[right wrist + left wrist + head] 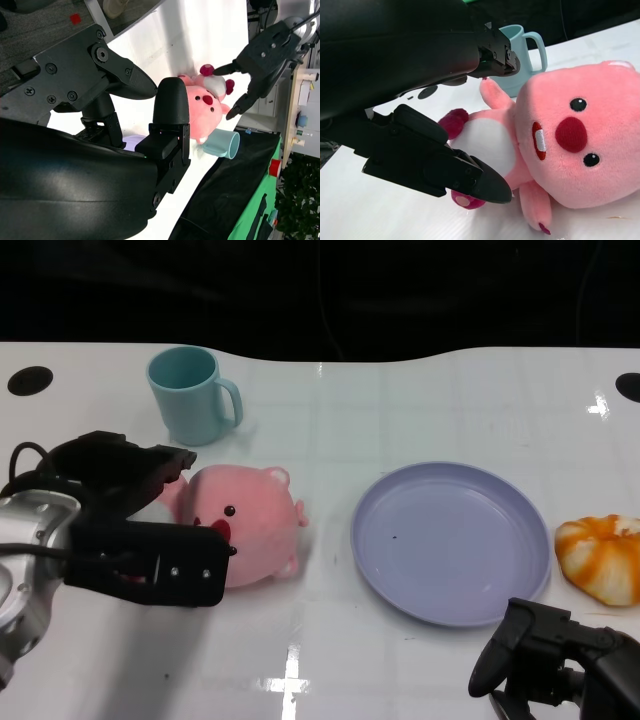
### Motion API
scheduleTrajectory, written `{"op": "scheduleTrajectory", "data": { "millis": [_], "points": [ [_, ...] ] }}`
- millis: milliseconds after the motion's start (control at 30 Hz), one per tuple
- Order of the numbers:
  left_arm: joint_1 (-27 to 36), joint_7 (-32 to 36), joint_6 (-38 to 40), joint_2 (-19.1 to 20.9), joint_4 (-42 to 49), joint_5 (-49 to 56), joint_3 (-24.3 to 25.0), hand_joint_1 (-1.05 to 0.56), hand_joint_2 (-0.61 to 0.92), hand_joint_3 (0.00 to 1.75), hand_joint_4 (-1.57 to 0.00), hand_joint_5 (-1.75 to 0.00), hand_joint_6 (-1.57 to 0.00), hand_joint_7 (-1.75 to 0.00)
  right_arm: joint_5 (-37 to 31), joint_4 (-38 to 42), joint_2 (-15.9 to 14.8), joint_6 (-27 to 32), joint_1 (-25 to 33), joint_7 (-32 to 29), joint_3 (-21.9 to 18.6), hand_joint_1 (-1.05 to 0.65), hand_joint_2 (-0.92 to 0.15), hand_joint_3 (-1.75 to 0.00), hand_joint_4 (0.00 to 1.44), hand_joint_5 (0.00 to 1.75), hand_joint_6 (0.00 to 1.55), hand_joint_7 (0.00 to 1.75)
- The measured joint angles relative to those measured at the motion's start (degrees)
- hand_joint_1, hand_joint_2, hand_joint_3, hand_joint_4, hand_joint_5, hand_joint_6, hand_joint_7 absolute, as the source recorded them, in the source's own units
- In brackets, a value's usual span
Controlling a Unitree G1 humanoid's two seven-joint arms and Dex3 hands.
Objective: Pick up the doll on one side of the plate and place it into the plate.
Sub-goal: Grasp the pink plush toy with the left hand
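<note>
The white table (330, 420) carried the lavender plate (450, 540), and the doll (250, 525), a pink plush with black bead eyes, red nose and white belly, lay at the plate's nine o'clock, long axis running nine to three, head toward the plate. The left hand (140, 525) had its fingers (445, 170) spread around the doll's body without closing, while the right hand (545, 650) sat at the plate's five o'clock, fingers closed and holding nothing.

Left hand (130, 525) fingers (165, 465) spread around pink doll (250, 525) beside plate (450, 540).
</note>
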Motion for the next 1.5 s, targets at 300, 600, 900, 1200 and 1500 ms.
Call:
{"op": "scheduleTrajectory", "data": {
  "millis": [300, 600, 900, 1200, 1500],
  "points": [
    [-6.36, 1.04, -0.12, -3.93, 13.51, 0.85, -4.5, -0.72, 0.91, 0.0, -0.09, -0.18, -0.21, 0.0, -0.09, -0.7, -0.04, 0.15, 0.38, -0.29, 0.18, -0.22, -0.57, -1.09, 0.63, 1.75, 0.54, 1.46],
    [-13.25, 4.51, -0.85, -8.95, 29.38, 0.82, -8.36, -0.7, 0.91, 0.0, -0.12, -0.11, -0.21, 0.0, 0.0, -1.41, -0.05, 0.56, 0.97, -0.37, 0.21, -0.22, -0.56, -1.09, 0.63, 1.75, 0.55, 1.46],
    [-17.39, 12.39, -3.56, -14.08, 44.24, -0.9, -9.54, -0.58, 0.89, 0.0, -0.33, -0.07, -0.5, -0.04, -0.1, -1.85, -0.09, 0.57, 1.58, -0.4, 0.21, -0.23, -0.56, -1.09, 0.63, 1.75, 0.56, 1.46],
    [-18.01, 19.48, -7.09, -15.75, 50.05, -3.2, -9.81, -0.35, 0.89, 0.0, -0.96, -0.13, -1.1, -0.07, -0.09, -2.75, -0.09, 0.59, 1.77, -0.4, 0.21, -0.23, -0.56, -1.09, 0.63, 1.75, 0.56, 1.46],
    [-16.23, 28.07, -9.15, -16.15, 50.95, -3.49, -10.86, -0.24, 0.92, 0.31, -0.68, -1.49, -1.03, -0.18, -0.42, -2.75, -0.09, 0.58, 1.77, -0.4, 0.22, -0.23, -0.55, -1.1, 0.64, 1.75, 0.57, 1.46]
  ]
}}
